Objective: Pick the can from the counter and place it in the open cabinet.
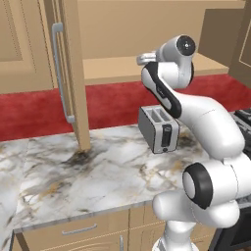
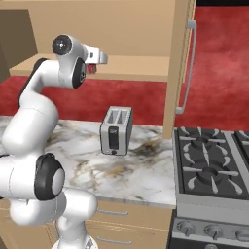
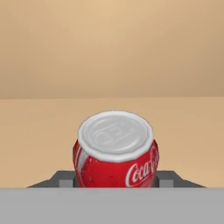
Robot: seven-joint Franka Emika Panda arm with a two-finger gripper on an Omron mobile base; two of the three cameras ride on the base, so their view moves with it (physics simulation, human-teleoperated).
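Observation:
In the hand view the red can (image 3: 116, 151) with its silvery-white top stands upright between my two dark fingertips (image 3: 64, 181), filling the lower middle. My gripper (image 3: 115, 183) is shut on it. Behind it lie the tan shelf floor and back wall of the open cabinet (image 3: 112, 48). From the right base view, my gripper (image 2: 92, 65) is raised at shelf height in front of the open cabinet (image 2: 136, 68), a bit of the red can (image 2: 91, 68) showing below the hand. The marble counter (image 1: 98, 171) lies far below.
A silver toaster (image 1: 158, 128) stands on the counter under the hand. The cabinet's open door with a long silver bar handle (image 1: 59, 73) hangs at the left in the left base view. A stove (image 2: 211, 160) borders the counter on the right.

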